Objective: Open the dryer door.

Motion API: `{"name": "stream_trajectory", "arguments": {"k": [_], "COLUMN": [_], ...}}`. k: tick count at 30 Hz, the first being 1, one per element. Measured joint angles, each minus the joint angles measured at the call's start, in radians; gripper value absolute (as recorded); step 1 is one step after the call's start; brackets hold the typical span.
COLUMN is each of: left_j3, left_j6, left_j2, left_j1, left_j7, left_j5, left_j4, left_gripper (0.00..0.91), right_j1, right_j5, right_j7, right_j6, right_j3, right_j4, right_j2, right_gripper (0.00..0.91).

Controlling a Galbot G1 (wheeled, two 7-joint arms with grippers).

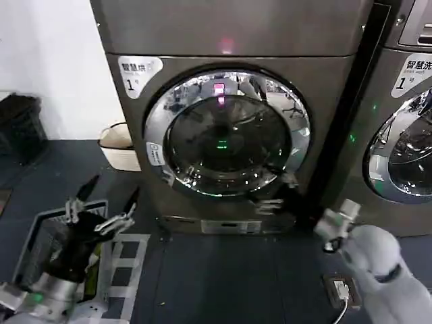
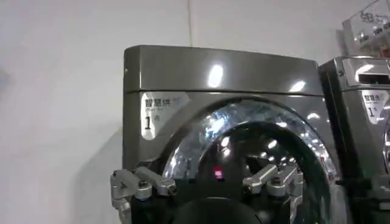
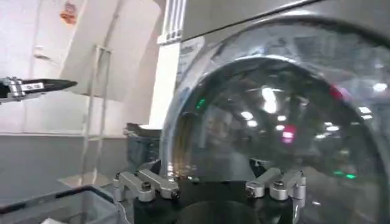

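1. One door, round with a chrome ring around dark domed glass, sits shut and flush in the front of the dryer; a pink and a green light reflect in the glass.
2. On the dryer's upper front corner, on the robot's left, is a white sticker marked "1", and a small pink light glows above the door.
3. From the right wrist view, the door is very near, its chrome ring curving just ahead of the camera.
4. From the left wrist view, the dryer stands farther off against a white wall, sticker and door both in sight.
5. At the door's lower right edge, the right gripper is close against the chrome ring; I cannot tell whether its fingers are spread or closed, or whether they touch the ring.
6. Its white arm reaches in from the lower right.
7. Well apart from the door, low on the left, the left gripper hangs over the floor with its two dark fingers spread wide, holding nothing.
8. Beneath the left gripper is a wire basket.
9. Beside the dryer on the left stands a pale bin; on the right is a second machine with a like chrome door.
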Motion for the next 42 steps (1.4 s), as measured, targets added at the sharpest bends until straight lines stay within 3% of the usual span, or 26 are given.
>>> {"name": "stream_trajectory", "arguments": {"k": [8, 12, 16, 24, 28, 42], "left_j3": [0.015, 0.037, 0.04, 0.04, 0.041, 0.046], "left_j6": [-0.001, -0.008, -0.009, -0.008, -0.009, -0.003], "left_j2": [-0.018, -0.035, -0.035, -0.031, -0.028, -0.034], "left_j1": [0.008, 0.016, 0.016, 0.011, 0.006, 0.0], "left_j7": [0.0, 0.002, 0.003, 0.004, 0.004, 0.006], "left_j5": [0.011, 0.033, 0.034, 0.032, 0.03, 0.024], "left_j4": [0.001, 0.006, 0.007, 0.012, 0.013, -0.002], "left_gripper": [0.907, 0.907, 0.907, 0.907, 0.907, 0.907], "right_j1": [0.14, 0.209, 0.267, 0.353, 0.383, 0.453], "right_j5": [-0.012, -0.058, -0.059, -0.093, -0.14, -0.197], "right_j7": [0.0, -0.038, -0.063, -0.062, -0.066, -0.09], "right_j6": [0.013, 0.042, 0.056, 0.059, 0.093, 0.135], "right_j3": [-0.139, -0.196, -0.239, -0.294, -0.309, -0.342], "right_j4": [-0.126, -0.21, -0.3, -0.462, -0.529, -0.689], "right_j2": [0.074, 0.122, 0.18, 0.288, 0.321, 0.399], "right_gripper": [0.907, 0.907, 0.907, 0.907, 0.907, 0.907]}}
